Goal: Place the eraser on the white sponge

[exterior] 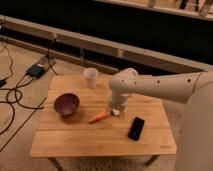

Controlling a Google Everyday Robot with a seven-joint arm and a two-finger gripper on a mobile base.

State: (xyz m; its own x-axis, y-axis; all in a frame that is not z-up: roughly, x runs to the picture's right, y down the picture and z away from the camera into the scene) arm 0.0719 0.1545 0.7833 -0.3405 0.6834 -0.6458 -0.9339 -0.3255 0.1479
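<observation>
While the arm reaches in from the right, the hand hangs low at mid-bench, right over the sponge. Only a pale bit of the sponge shows under it. Can't tell if the hand is released or clenched. Eraser lies flat on the bench, near and right of the hand, apart from the sponge. Carrot lies just left of the sponge. Purple bowl sits on the left, white cup upright at the far edge.
</observation>
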